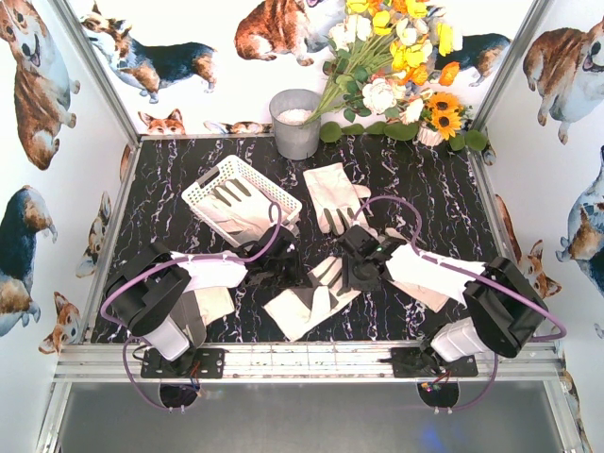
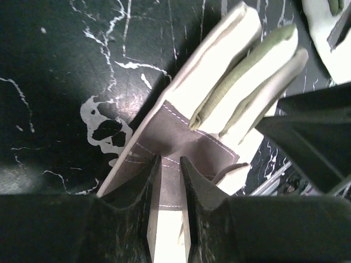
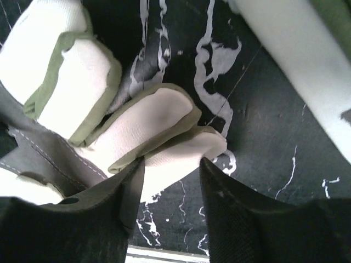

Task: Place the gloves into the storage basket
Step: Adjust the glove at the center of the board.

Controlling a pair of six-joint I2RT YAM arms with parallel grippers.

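Note:
One glove (image 1: 311, 300) lies at the table's middle front, between both grippers. My left gripper (image 1: 286, 267) (image 2: 167, 160) has its jaws drawn to a narrow gap over the glove's (image 2: 219, 82) grey palm patch, with fabric in the gap. My right gripper (image 1: 361, 267) (image 3: 171, 160) stands open, its jaws astride a fingertip of the same glove (image 3: 148, 129). The white slotted storage basket (image 1: 209, 185) sits at the back left with one glove (image 1: 236, 206) inside. Another glove (image 1: 335, 196) lies flat just right of the basket.
A grey metal bucket (image 1: 295, 121) stands at the back behind the basket, with a bunch of artificial flowers (image 1: 396, 66) to its right. Cream fabric shows under the left arm (image 1: 215, 304) and under the right arm (image 1: 427, 294). Walls close in the table.

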